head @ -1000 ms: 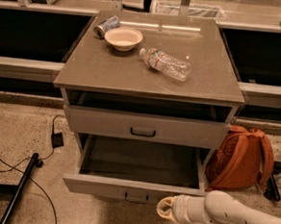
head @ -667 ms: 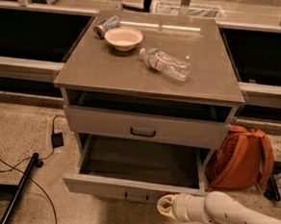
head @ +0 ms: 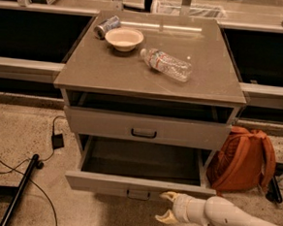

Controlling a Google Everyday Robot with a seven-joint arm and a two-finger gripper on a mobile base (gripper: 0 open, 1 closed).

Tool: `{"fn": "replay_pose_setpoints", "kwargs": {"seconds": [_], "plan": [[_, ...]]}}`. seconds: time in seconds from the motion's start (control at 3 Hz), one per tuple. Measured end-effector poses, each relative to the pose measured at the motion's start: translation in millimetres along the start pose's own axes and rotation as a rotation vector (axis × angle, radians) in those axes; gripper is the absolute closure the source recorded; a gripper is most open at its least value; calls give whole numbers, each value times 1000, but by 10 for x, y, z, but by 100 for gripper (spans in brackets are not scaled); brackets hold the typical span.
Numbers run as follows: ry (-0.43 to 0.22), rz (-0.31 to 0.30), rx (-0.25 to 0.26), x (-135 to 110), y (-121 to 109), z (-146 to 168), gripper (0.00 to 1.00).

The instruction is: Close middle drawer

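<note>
The middle drawer [head: 136, 185] is pulled far out of the grey cabinet, showing its deep box and grey floor. Its low front panel carries a small dark bail handle [head: 138, 195]. My gripper [head: 163, 207] is open and empty. It sits just in front of the panel's lower edge, a little right of the handle. The white arm reaches in from the lower right. The upper fingertip is close to the panel; I cannot tell if it touches.
The drawer above [head: 145, 128] stands slightly out, with a dark gap over it. On the cabinet top [head: 216, 81] are a bowl [head: 124, 38], a can [head: 106, 26] and a lying water bottle [head: 165, 64]. An orange backpack [head: 242, 161] stands at the right. Cables and a black pole [head: 22, 184] lie at the left.
</note>
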State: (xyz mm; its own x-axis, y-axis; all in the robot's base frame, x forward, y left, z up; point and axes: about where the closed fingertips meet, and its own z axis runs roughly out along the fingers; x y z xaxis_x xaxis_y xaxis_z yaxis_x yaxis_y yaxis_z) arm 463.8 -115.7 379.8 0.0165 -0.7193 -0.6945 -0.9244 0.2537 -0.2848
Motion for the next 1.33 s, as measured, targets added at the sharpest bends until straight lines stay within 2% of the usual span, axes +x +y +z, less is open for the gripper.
{"fn": "replay_pose_setpoints", "kwargs": {"seconds": [0.33,0.67,1.0,1.33], "plan": [[-2,3,29,-37,-78,76,2],[-8,-8,50,-121,-168,123,0],[-10,-10,53,-134,-182,128,0],[-13,-14,39,-170,-238,175,18]]}}
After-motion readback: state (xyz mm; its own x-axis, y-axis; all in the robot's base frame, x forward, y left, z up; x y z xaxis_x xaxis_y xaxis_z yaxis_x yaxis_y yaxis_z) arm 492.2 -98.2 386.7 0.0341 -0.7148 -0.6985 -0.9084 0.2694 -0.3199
